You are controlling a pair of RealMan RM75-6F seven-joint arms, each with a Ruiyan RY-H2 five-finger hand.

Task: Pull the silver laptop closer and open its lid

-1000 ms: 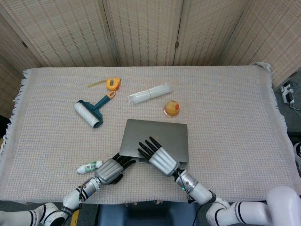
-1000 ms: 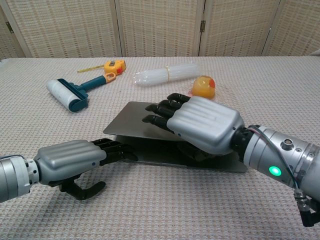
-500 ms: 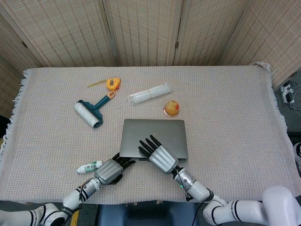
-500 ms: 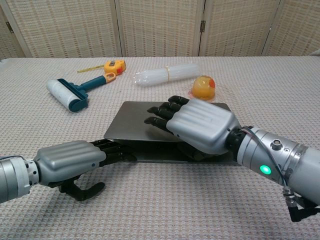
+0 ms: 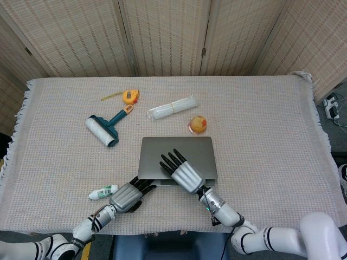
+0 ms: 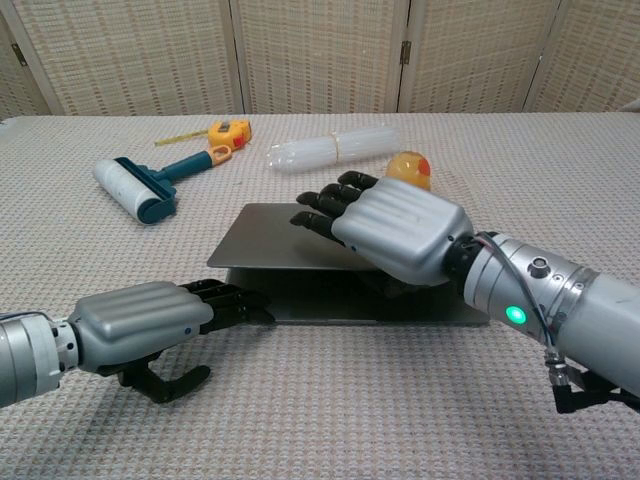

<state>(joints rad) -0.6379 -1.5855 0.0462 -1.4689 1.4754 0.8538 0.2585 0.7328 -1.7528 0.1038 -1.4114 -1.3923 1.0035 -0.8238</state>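
The silver laptop lies near the table's front middle, square to the edge. In the chest view its lid stands raised a little at the front, with a dark gap over the base. My right hand lies with its fingers spread on top of the lid, and its thumb shows tucked under the lid's front edge, so it pinches the lid. My left hand rests low on the cloth, its fingertips touching the front left corner of the base, holding nothing.
A teal lint roller and a yellow tape measure lie at the back left. A bundle of clear plastic strips and a yellow-orange round toy sit just behind the laptop. A small white tube lies beside my left hand.
The laptop has turned from skewed to square with the table edge. My right hand has shifted back, and the lid's front edge is still raised off the base. The left hand has stayed put.
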